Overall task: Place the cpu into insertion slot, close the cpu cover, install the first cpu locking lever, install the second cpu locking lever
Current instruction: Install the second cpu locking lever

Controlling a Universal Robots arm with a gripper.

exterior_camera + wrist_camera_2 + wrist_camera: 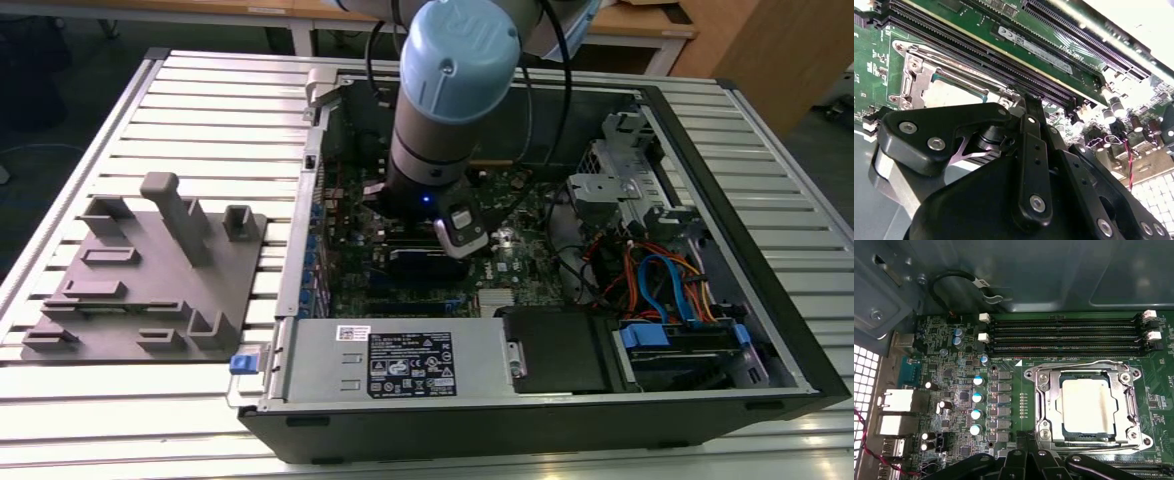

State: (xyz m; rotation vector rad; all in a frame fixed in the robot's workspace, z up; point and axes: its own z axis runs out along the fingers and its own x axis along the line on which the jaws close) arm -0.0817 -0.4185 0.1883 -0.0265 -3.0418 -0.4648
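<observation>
Motherboard [954, 390] holds cpu [1089, 405] under cpu cover [1126, 390].

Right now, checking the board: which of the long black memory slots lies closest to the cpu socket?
In the first wrist view, the lowest of the four parallel memory slots: it borders the insertion slot, where the cpu sits under the cpu cover.

My arm [447, 100] hides the slot in the exterior view. In the second wrist view, the black gripper [1029, 107] covers half the cpu [951, 95]. I can't see its fingertips.
</observation>
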